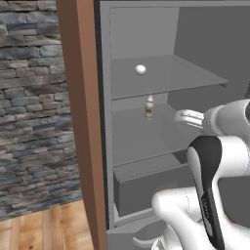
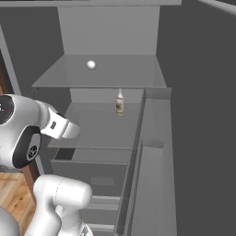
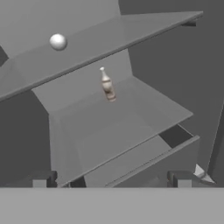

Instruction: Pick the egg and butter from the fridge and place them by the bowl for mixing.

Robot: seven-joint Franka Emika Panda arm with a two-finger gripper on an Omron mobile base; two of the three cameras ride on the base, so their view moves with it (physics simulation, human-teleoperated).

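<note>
1. The fridge (image 1: 195, 34) is standing open, plain grey inside, and it's taking up most of the left base view, right of a brown wooden panel (image 1: 80, 122) and a stone wall (image 1: 29, 107).
2. The egg (image 1: 140, 69) is sitting on the upper shelf (image 1: 185, 78), toward the top middle of the left base view and upper left of the hand view. It's a round white ball, so I can't tell any long axis or which way it's pointing.
3. A small bottle (image 1: 149, 108) is standing upright on the shelf below, neck pointing up, just under the egg in the frame and well apart from it.
4. A boxy drawer (image 1: 151, 188) is sitting under that, lower middle of the frame.
5. The gripper (image 3: 111, 180) is hanging in front of the shelves with its tips spread wide at the bottom of the hand view, holding nothing and touching nothing.
</note>
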